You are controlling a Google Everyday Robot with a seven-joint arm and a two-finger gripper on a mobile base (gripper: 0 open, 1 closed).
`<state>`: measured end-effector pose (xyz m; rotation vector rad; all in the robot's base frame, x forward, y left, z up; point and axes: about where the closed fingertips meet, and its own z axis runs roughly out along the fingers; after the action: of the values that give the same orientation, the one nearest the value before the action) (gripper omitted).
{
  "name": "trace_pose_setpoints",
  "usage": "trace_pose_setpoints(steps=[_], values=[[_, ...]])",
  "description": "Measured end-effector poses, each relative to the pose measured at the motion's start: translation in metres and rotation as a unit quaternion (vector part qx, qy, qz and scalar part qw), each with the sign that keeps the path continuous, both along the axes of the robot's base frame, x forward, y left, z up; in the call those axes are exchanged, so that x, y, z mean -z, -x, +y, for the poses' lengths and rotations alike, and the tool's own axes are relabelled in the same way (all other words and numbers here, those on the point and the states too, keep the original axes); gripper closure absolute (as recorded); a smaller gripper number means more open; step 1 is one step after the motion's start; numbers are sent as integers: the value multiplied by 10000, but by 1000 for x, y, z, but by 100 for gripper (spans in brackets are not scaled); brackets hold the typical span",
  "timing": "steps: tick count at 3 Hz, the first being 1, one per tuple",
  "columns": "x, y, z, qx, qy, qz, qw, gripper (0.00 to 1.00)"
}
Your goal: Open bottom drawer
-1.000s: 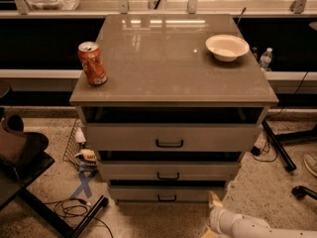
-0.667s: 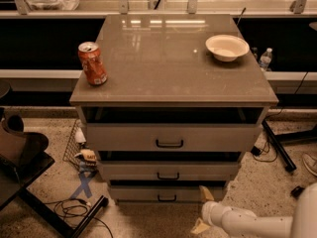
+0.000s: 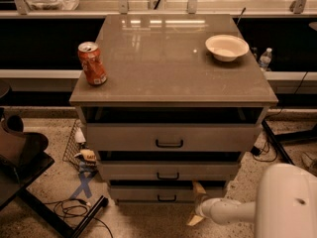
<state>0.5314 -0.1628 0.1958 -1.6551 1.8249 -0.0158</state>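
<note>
Camera view is showing my gripper (image 3: 196, 205) hovering low near the floor, at the cabinet's lower right corner, just beside the right end of the bottom drawer (image 3: 136, 193). My fingers (image 3: 198, 188) are standing apart, one pointing up and one down, holding nothing. The bottom drawer is sitting lowest of three grey fronts. Its small black handle (image 3: 167, 198) is lying at centre, left of my fingers and untouched. The front is not looking pulled out. I am judging the task barely begun: reaching the handle, closing on it and pulling are all remaining. A can (image 3: 92, 63) and a bowl (image 3: 227, 47) are resting on the surface (image 3: 168, 78).
</note>
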Motion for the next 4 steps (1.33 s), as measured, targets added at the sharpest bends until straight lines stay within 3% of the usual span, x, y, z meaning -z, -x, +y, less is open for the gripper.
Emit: trace_pose_setpoints(steps=[1, 2, 4], values=[[17, -17, -2, -72, 278, -8, 9996, 0], [33, -29, -4, -83, 557, 44, 9984, 15], [34, -30, -1, -90, 563, 69, 9984, 61]])
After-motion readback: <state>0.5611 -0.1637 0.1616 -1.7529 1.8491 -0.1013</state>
